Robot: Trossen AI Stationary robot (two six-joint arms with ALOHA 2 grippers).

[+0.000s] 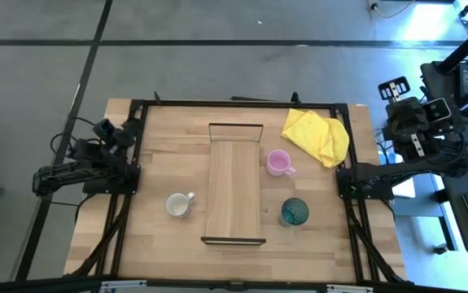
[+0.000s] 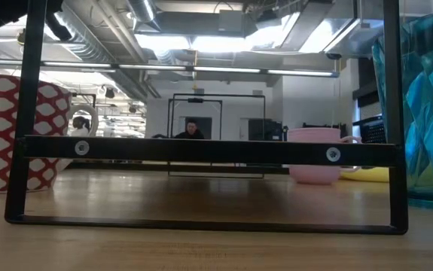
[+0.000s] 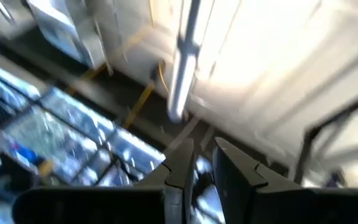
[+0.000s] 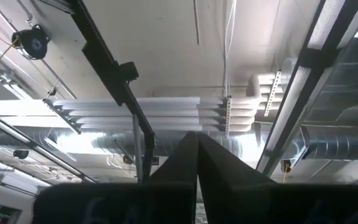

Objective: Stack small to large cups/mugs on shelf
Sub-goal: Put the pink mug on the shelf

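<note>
The shelf (image 1: 234, 191), a long light-wood board with dark metal end frames, lies in the middle of the table; its near frame (image 2: 201, 149) fills the low view. A pink mug (image 1: 278, 162) stands right of the shelf and also shows in the low view (image 2: 318, 154). A teal cup (image 1: 294, 212) stands nearer, large at the right of the low view (image 2: 427, 105). A cream mug (image 1: 178, 204) stands left of the shelf; its side is red-and-white patterned (image 2: 13, 132). My left gripper (image 3: 205, 155) is drawn back off the table's left edge, pointing up, slightly open and empty. My right gripper (image 4: 197, 137) is off the right edge, pointing up, shut and empty.
A crumpled yellow cloth (image 1: 317, 135) lies at the table's far right corner. Dark metal frames run along the table's edges (image 1: 234, 103). Bare wood lies along the near edge (image 1: 234, 256). A person shows far back in the room (image 2: 192, 129).
</note>
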